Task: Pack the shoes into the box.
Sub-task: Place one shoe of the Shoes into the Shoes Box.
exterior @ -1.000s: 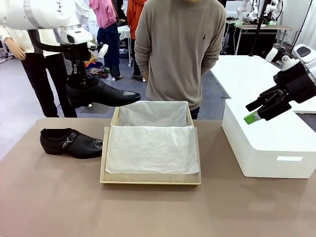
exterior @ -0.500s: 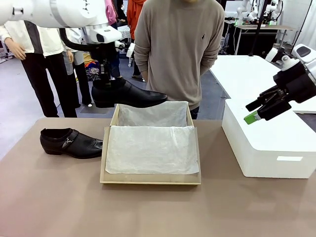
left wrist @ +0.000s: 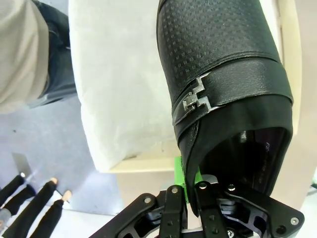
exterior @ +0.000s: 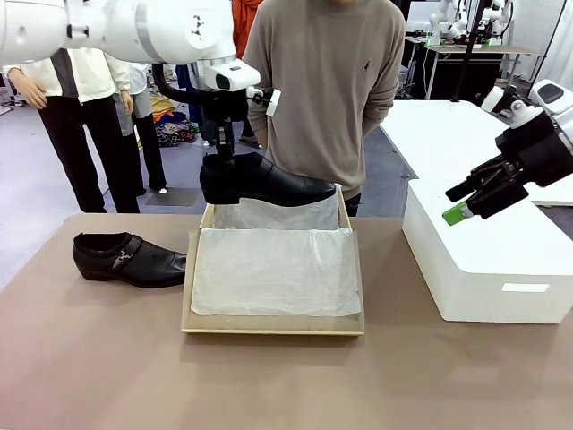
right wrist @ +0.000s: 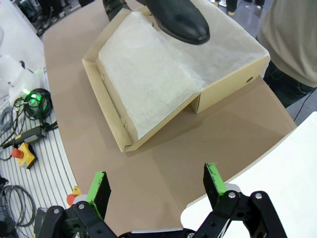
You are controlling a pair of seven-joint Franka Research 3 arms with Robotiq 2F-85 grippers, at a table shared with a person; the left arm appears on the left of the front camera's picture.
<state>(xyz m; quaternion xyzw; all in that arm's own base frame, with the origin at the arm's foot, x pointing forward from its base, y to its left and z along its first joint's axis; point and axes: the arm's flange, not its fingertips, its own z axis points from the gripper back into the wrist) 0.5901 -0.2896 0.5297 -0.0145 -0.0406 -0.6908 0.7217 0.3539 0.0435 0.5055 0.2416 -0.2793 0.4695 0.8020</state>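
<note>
My left gripper [exterior: 221,154] is shut on the heel rim of one glossy black shoe [exterior: 269,184], carrying it level above the far end of the brown cardboard box [exterior: 269,324], toe pointing right. In the left wrist view the green-padded gripper [left wrist: 190,184] pinches the shoe [left wrist: 218,64] by its heel edge, with its buckle strap and the white tissue lining below. The other shoe [exterior: 130,258] lies on the table left of the box. My right gripper [exterior: 466,204] hangs open above the white box. In its wrist view the right gripper [right wrist: 156,184] looks down on the box [right wrist: 228,87] and the shoe toe [right wrist: 178,17].
A large white box [exterior: 492,269] stands at the table's right. A person in a beige sweater [exterior: 327,90] stands close behind the cardboard box at the far edge. Bare brown tabletop [exterior: 269,385] lies in front of the box.
My left arm has carried the shoe to the right, from beyond the table's far left to above the box's far end. The right arm has not moved.
</note>
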